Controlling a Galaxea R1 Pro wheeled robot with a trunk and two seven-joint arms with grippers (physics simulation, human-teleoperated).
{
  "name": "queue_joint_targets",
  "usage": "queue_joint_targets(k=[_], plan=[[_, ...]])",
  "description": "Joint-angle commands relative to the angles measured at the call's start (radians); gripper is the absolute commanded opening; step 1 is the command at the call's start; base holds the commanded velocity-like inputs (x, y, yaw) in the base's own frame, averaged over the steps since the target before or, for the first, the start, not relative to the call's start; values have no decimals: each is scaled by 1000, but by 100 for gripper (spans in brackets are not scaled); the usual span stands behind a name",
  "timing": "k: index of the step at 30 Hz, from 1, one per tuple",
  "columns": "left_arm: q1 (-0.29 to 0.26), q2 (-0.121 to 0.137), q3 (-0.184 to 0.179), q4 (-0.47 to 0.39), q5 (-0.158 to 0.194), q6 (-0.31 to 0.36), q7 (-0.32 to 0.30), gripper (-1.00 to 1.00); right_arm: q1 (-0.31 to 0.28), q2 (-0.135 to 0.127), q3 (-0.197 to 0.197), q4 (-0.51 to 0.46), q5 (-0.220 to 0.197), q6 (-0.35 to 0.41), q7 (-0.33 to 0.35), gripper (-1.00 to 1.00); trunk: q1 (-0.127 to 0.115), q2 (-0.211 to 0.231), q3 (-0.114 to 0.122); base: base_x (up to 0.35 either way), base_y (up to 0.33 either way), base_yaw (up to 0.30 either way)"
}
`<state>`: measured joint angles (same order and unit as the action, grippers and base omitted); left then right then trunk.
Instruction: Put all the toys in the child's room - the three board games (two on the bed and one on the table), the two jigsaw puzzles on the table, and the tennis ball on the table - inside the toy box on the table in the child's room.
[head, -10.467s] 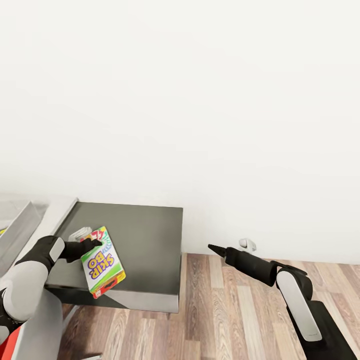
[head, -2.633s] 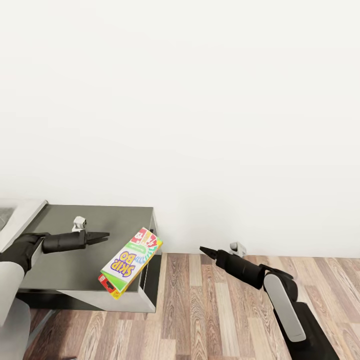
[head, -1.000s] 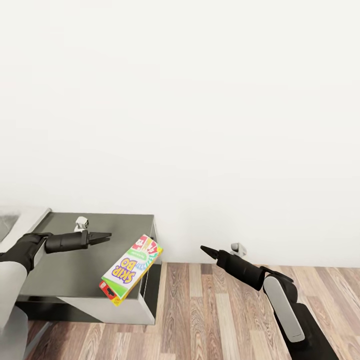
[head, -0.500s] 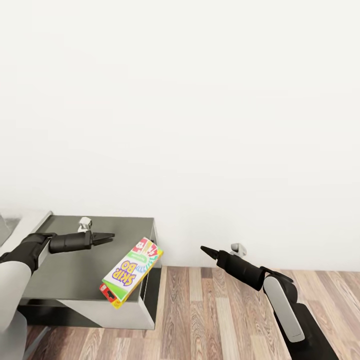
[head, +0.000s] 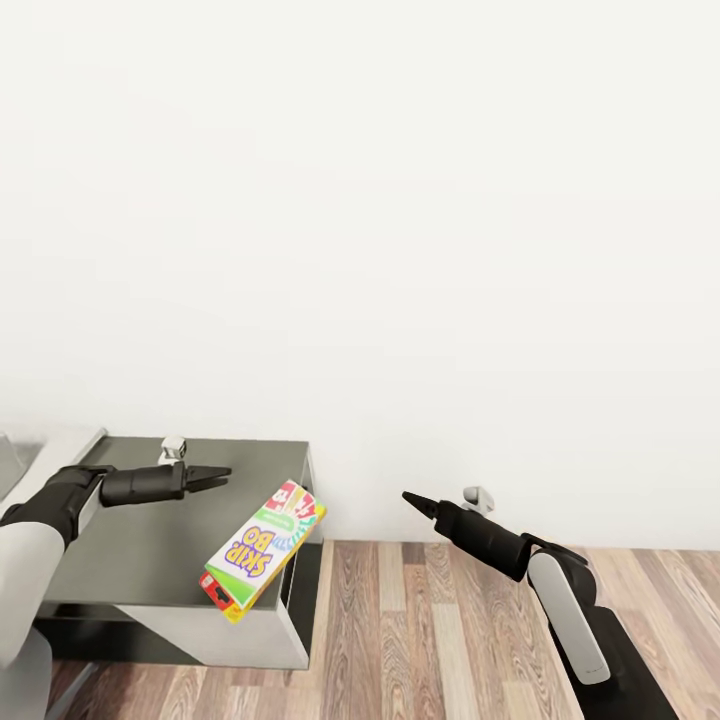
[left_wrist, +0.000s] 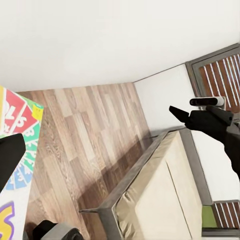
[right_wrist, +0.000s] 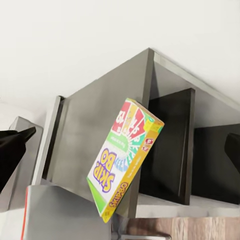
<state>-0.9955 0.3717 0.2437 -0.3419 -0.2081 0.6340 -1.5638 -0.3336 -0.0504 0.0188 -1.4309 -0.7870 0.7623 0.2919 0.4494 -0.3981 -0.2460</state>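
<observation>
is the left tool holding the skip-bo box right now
No. In the head view the left tool hangs apart from the SKIP-BO box, which lies tilted over the dark table's edge.

The white-green SKIP-BO box lies tilted, overhanging the table's end edge.

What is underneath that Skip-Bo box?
The SKIP-BO box lies on the corner of a dark grey tabletop, partly overhanging its edge. Below the overhang sits a dark open gap in the furniture, then wood floor. The patch of tabletop directly beneath the box is covered.
</observation>
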Motion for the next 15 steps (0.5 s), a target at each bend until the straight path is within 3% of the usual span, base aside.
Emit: queue_joint_targets(k=[1, 15], plan=[[-1, -1, 1, 0, -10, 12, -7, 100, -1, 0, 1, -1, 2, 3, 3, 100, 1, -2, 0, 0, 0, 0], [-1, -1, -9, -1, -13, 29, -7, 100, -1, 4, 3, -1, 2, 3, 3, 100, 1, -2, 23, -49, 0, 0]])
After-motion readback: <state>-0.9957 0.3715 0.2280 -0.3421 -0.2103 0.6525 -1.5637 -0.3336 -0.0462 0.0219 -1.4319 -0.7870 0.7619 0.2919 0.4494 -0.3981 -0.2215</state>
